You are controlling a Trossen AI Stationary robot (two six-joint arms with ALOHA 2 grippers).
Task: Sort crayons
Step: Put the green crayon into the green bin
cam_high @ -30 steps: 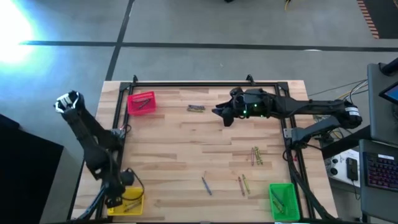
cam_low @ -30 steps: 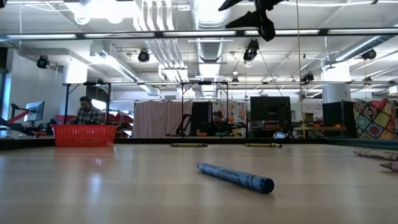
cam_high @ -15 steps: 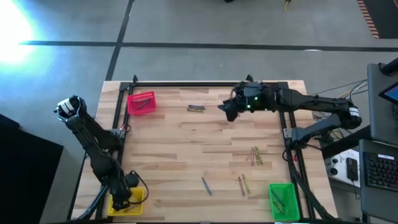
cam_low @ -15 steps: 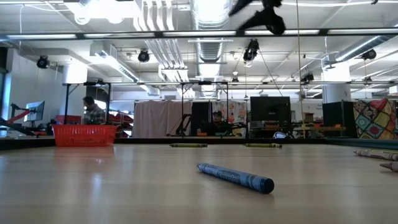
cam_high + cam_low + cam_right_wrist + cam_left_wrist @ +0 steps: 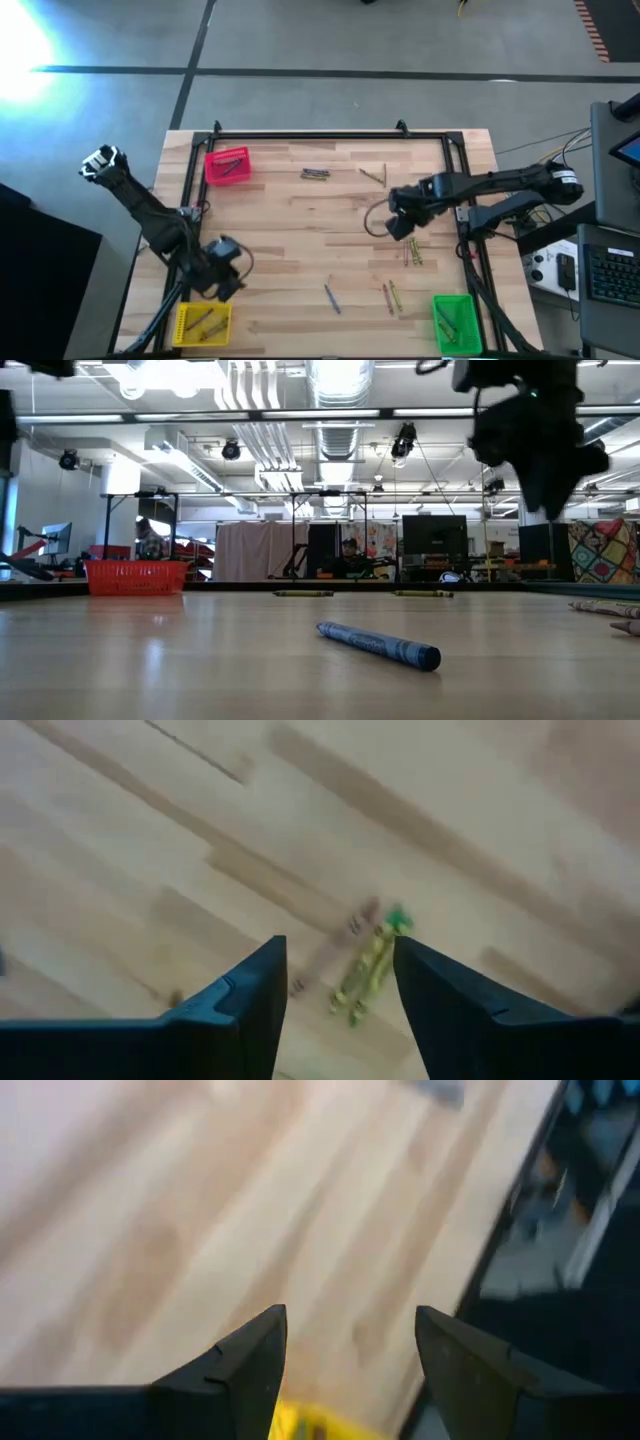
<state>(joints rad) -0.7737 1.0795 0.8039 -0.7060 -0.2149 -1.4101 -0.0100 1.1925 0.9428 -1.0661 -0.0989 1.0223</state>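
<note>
Since the earlier frames, the right hand (image 5: pixel 400 222) is swinging away from the far edge of the desk (image 5: pixel 300 240) toward the middle right, and a crayon (image 5: pixel 373 175) is now lying on the boards near where it was hovering. Its fingers (image 5: pixel 240 1010) are spread apart and holding nothing, and its wrist camera is looking down on a small cluster of yellow-green crayons (image 5: pixel 365 970), probably the next pick because they are lying right under the hand.

Meanwhile the left hand (image 5: pixel 222 262) is lifting off the yellow bin (image 5: pixel 203 321) and hanging just above it, fingers (image 5: pixel 245 1370) parted and empty.

Loose crayons are waiting in several spots: a grey bundle (image 5: pixel 315 173) at the far side, a blue one (image 5: pixel 331 297) near the front edge, and a reddish and olive pair (image 5: pixel 390 295) beside it. The red bin (image 5: pixel 227 166) is sitting in the far left corner, so each colour's bin is standing apart from the others.
</note>
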